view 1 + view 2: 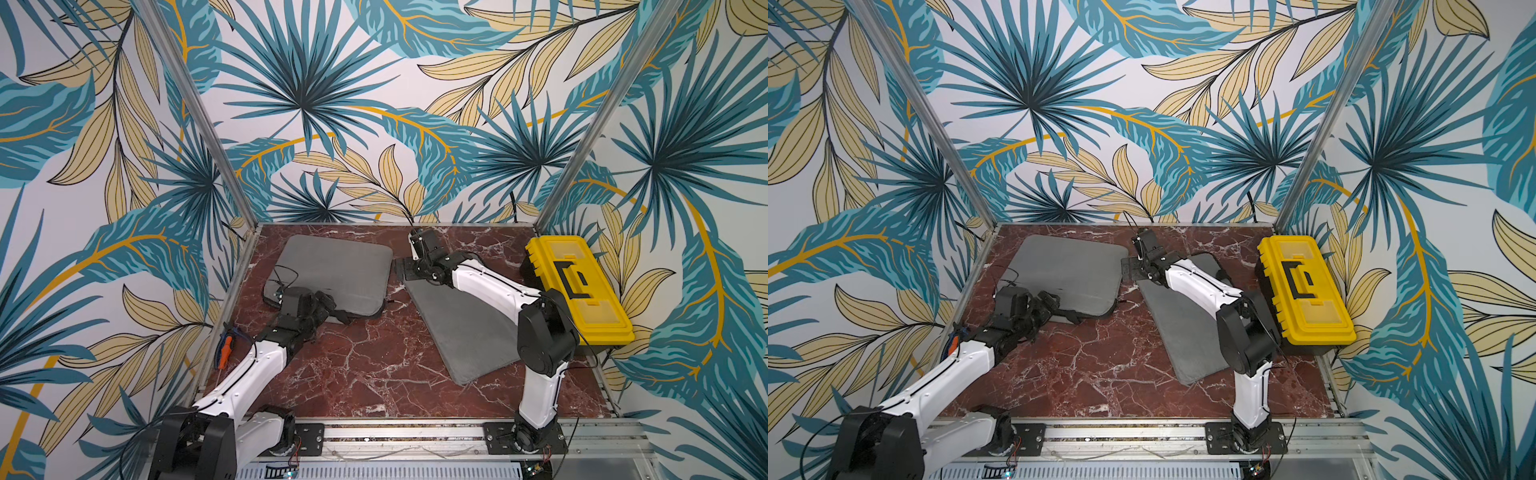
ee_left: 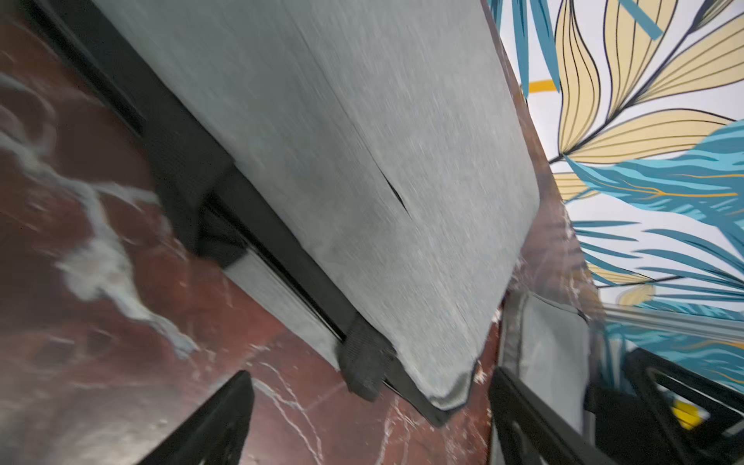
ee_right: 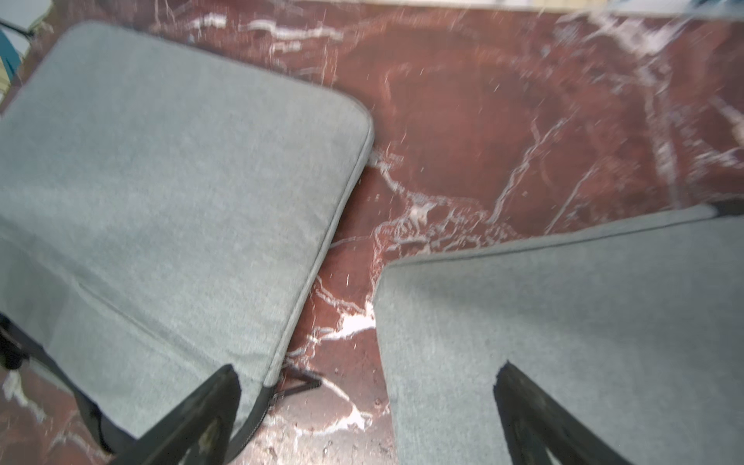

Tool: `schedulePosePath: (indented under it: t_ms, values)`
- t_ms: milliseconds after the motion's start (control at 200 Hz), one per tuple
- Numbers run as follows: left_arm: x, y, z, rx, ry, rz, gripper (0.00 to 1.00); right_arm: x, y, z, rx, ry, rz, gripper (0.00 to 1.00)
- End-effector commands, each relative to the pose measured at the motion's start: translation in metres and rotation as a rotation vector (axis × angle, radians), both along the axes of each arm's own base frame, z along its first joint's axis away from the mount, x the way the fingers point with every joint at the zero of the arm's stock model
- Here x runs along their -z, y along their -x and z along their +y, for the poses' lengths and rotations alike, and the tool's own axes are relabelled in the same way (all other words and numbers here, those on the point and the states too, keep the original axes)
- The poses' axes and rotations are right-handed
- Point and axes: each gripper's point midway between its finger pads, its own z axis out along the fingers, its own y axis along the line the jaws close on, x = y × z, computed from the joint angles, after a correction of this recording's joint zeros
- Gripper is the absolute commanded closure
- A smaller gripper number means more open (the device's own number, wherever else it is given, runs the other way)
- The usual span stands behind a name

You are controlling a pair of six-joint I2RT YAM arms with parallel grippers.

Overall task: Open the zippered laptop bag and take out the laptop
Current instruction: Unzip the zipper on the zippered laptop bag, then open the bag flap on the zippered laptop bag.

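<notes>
Left wrist view shows the left gripper (image 2: 370, 378) with its fingers spread wide. Between them are only the table and the near corner of the grey laptop bag (image 2: 342, 141), whose black edge band carries a webbing tab (image 2: 364, 362). In both top views the bag lies flat at the back left of the red marble table (image 1: 365, 365), with the left wrist covering its near left corner. The right gripper (image 3: 367, 366) also stands wide and holds nothing, above the gap between the bag and a second flat grey fabric piece (image 1: 469, 332). I cannot tell whether that piece is the laptop. The right arm lies across its far end. A yellow toolbox (image 1: 577, 286) sits at the right edge, just beside that arm's elbow. An orange-handled tool (image 1: 225, 351) rests by the left rail.
</notes>
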Motion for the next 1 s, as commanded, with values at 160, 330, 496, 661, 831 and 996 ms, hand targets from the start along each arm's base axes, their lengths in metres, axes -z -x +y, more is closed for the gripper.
schedulePosePath:
  t_ms: [160,330,496,661,831,996]
  values:
    - [-0.001,-0.011,0.054,-0.066,-0.197,0.005,0.05,-0.019,-0.011,-0.011,0.109,-0.1,-0.128,0.01]
    - [0.015,-0.027,0.057,-0.034,-0.161,0.014,0.06,-0.017,-0.012,-0.008,0.122,-0.14,-0.119,0.01]
    - [0.033,-0.039,0.055,-0.009,-0.098,0.066,0.12,-0.019,-0.011,-0.013,0.16,-0.171,-0.144,0.0]
    - [0.045,-0.047,0.057,-0.011,-0.086,0.08,0.21,-0.015,-0.009,-0.012,0.156,-0.184,-0.134,0.0]
    - [0.051,-0.047,0.059,-0.022,-0.086,0.096,0.39,-0.004,-0.008,-0.007,0.141,-0.2,-0.097,0.01]
    - [0.054,-0.047,0.061,-0.029,-0.088,0.102,0.65,0.008,-0.005,-0.001,0.127,-0.225,-0.069,0.0]
